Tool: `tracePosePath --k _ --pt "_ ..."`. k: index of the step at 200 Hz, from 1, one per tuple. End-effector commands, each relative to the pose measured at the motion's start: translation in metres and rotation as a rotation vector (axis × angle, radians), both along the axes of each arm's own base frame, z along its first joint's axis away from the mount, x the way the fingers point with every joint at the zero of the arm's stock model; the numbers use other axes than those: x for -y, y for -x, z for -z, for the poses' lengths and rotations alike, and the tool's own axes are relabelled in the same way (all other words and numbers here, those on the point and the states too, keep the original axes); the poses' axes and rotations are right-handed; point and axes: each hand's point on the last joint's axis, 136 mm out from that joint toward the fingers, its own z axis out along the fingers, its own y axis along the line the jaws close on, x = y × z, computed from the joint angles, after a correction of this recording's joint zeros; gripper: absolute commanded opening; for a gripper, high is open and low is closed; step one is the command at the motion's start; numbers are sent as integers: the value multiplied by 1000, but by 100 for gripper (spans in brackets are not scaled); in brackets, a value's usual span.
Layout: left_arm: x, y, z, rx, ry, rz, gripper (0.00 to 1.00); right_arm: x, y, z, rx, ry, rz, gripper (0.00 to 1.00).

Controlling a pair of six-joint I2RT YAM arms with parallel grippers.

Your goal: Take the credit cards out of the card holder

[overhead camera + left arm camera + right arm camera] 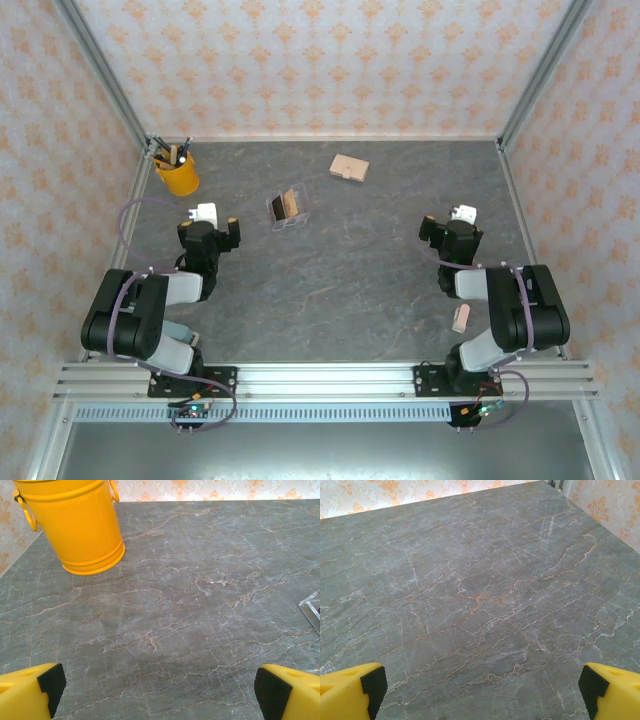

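Observation:
The card holder (349, 168), a flat tan wallet, lies folded shut on the far middle of the grey table. The credit cards are hidden inside it. My left gripper (214, 224) hovers left of centre, well short of the wallet. It is open, and its yellow fingers (30, 692) stand wide apart over bare table (165, 630). My right gripper (452, 226) is at the right, also apart from the wallet and open, its fingers (607, 690) spread over bare stone.
A clear acrylic stand (287, 208) with a dark and a tan thin piece in it stands between my left gripper and the wallet; its corner (312, 610) shows. A yellow pen cup (177, 172) (75, 525) is far left. A small tan piece (460, 318) lies by the right arm.

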Motion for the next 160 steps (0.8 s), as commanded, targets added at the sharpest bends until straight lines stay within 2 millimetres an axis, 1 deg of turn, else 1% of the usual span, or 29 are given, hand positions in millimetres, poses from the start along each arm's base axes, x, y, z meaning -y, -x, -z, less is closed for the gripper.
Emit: tracePosePath --k 1,160 --pt "-5 -5 -5 14 6 -16 100 1 -6 -6 16 4 -1 100" --pt "-4 -5 -6 19 6 -13 100 2 -5 -8 24 4 1 100"
